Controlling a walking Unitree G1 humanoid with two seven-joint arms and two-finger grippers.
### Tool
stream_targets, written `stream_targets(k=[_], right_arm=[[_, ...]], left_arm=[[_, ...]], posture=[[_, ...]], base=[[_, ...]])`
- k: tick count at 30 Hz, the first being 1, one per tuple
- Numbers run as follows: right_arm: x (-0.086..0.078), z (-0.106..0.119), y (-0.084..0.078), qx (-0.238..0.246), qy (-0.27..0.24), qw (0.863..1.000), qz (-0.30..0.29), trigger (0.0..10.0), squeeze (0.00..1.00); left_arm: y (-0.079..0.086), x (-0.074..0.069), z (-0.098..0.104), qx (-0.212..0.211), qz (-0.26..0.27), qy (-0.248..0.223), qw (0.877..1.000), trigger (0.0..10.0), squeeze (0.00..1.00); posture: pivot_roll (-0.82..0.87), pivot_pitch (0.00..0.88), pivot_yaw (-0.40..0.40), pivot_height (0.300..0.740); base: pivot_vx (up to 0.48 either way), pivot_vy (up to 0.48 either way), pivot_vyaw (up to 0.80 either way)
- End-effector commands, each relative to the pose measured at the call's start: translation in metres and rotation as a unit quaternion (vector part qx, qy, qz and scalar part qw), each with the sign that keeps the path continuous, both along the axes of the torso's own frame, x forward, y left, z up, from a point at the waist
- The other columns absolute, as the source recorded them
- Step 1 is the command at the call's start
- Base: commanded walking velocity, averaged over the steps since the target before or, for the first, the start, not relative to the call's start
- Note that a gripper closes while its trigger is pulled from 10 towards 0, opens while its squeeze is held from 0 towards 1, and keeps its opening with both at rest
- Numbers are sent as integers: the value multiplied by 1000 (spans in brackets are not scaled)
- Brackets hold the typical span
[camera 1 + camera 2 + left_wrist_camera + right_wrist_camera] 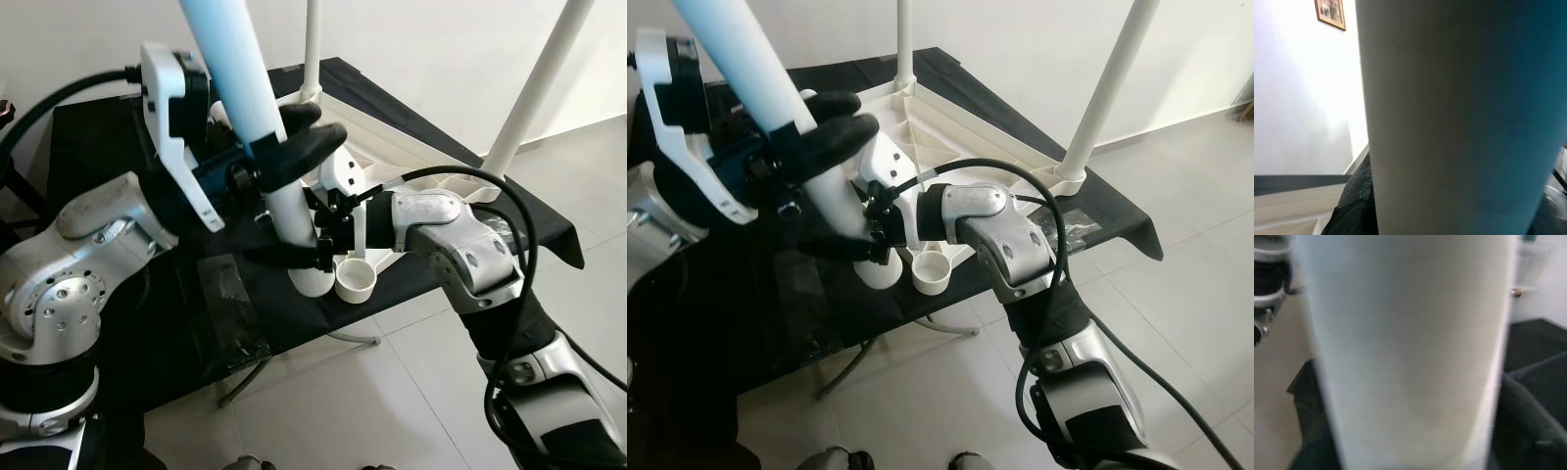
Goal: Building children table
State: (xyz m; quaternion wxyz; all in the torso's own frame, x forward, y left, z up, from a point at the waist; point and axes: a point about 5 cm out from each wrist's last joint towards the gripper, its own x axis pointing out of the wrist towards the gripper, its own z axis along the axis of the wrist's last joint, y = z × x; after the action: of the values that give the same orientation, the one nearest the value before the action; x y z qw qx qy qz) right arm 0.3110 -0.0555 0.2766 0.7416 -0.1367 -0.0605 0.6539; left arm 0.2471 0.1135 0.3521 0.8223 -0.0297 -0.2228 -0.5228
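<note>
White table leg [257, 117]: tubular, tilted, lower end held above the black cloth [225, 304] just beside an open corner socket [356, 279] of the upturned tabletop [392, 147]. Left gripper [289, 201]: fingers clamped around the leg at mid-height. Right gripper [328, 230]: gripping the leg below the left one. Two fitted legs [1107, 93] stand upright beyond both grippers, well apart.

Handling, judged: bring the tube upright over the socket before pressing down; a tilted entry would bind. Socket sits near the cloth's front edge; open floor [411, 392] lies under the right arm, so avoid outward pushes.
</note>
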Motion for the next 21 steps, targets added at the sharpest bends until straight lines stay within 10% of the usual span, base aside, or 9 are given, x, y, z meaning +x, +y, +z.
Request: stream_targets(k=[1,13,14,15,16,17,18,19,21], right_arm=[[-10,-1,16,13,7,999,40,0,0],[-11,-1,19,8,12,999,44,0,0],[-11,-2,19,5,12,999,41,0,0],[-10,-4,18,2,11,999,36,0,0],[-10,-5,17,0,10,999,32,0,0],[-9,-6,16,-1,9,1000,25,0,0],[-9,-6,16,-1,9,1000,25,0,0],[-6,-7,14,2,8,1000,7,0,0],[-5,-7,13,3,8,1000,-1,0,0]], left_arm=[[-22,-14,3,-2,-83,-12,997,0,0],[-28,-12,4,6,-82,-13,997,0,0],[-27,-11,5,8,-80,-14,997,941,0],[-26,-10,7,9,-72,-15,997,7451,0],[-25,-8,8,9,-65,-16,998,7451,0],[-22,-6,8,-1,-58,-11,998,10000,439],[-22,-6,8,-1,-58,-11,998,10000,439],[-13,-7,10,-21,-61,-7,998,10000,1000],[-9,-9,11,-27,-65,-9,998,10000,1000]], posture=[[7,111,0,740],[6,111,0,740],[6,111,0,740],[6,112,0,740],[6,112,0,740],[4,113,0,740],[4,113,0,740],[2,115,1,740],[2,115,1,740]], base=[[0,0,0],[0,0,0],[0,0,0],[0,0,0],[0,0,0],[0,0,0],[0,0,0],[0,0,0],[0,0,0]])
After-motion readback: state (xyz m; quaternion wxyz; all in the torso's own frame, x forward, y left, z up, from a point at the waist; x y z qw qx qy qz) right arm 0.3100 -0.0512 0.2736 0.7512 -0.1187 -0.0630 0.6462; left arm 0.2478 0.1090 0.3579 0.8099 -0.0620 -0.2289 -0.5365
